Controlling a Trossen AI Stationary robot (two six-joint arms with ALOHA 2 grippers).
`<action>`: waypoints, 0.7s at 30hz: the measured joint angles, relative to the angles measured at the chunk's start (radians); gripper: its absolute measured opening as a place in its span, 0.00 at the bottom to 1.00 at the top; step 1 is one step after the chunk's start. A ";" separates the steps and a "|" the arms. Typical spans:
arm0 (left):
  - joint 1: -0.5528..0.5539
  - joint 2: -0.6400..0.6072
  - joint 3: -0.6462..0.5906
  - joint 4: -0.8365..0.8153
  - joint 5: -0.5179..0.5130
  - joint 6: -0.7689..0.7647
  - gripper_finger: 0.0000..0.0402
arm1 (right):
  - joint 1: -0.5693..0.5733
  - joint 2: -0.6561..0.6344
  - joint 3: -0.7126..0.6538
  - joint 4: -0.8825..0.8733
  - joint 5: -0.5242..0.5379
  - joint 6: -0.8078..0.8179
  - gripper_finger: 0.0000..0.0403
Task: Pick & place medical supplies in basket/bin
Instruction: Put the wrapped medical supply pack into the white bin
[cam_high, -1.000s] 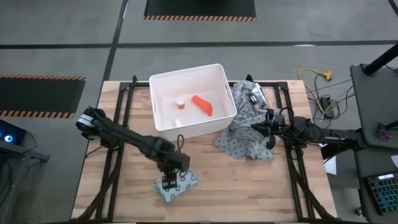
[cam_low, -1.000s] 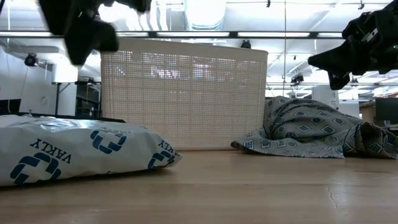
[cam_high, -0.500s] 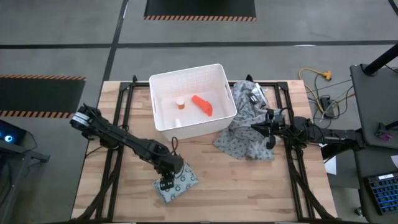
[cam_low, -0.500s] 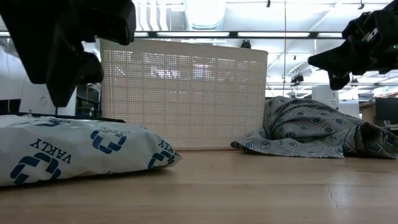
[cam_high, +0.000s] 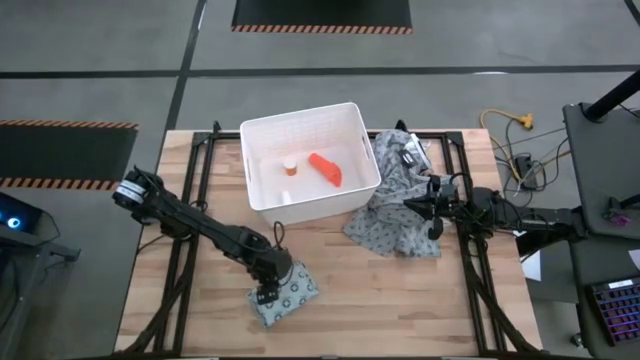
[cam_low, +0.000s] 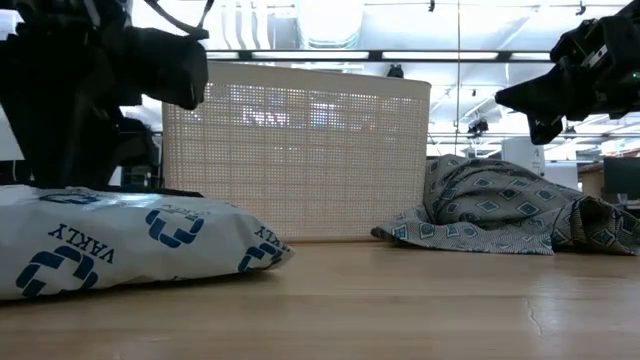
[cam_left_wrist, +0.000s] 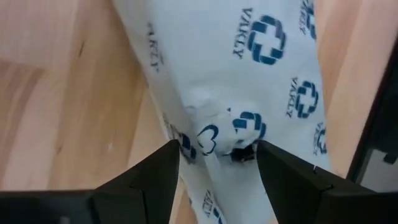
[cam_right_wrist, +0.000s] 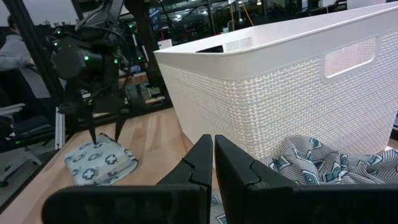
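Observation:
The flat pale dotted packet (cam_high: 292, 297) lies on the near middle of the table, printed with blue crosses (cam_left_wrist: 267, 43). My left gripper (cam_high: 266, 293) stands on it, pointing down, open (cam_left_wrist: 217, 155). The white perforated bin (cam_high: 300, 116) stands at the far middle. It holds the orange-red tapered piece (cam_high: 325, 169), a small white cylinder (cam_high: 289, 166) and a small white cap (cam_high: 286, 197). My right gripper (cam_high: 408, 207) is shut (cam_right_wrist: 213, 154). It hangs above the grey patterned cloth, right of the bin, touching nothing. My left gripper comes down on the packet from above. Its two fingertips (cam_left_wrist: 163, 167) stand on the packet's upper face, one on each side of a raised crumpled fold (cam_left_wrist: 219, 138). The packet lies flat on the table under them.
The grey patterned cloth (cam_high: 398, 205) lies bunched against the bin's right wall and spreads toward the table's right edge. Bare wood (cam_high: 400, 300) lies between the packet and the right edge. A yellow cable (cam_high: 505, 122) lies off the table's far right corner.
My left gripper has moved down onto the packet, and its arm has swung a little toward the table's left. The packet has stayed where it was.

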 joint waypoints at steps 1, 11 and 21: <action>0.000 0.000 -0.009 0.023 -0.001 -0.005 0.49 | 0.000 0.000 0.000 0.000 0.000 0.000 0.03; 0.001 -0.005 -0.105 0.076 0.003 -0.081 0.49 | 0.000 0.000 0.000 0.000 0.001 -0.003 0.03; 0.001 -0.001 -0.102 0.115 0.020 -0.078 0.24 | 0.000 0.000 0.000 0.000 0.001 0.000 0.03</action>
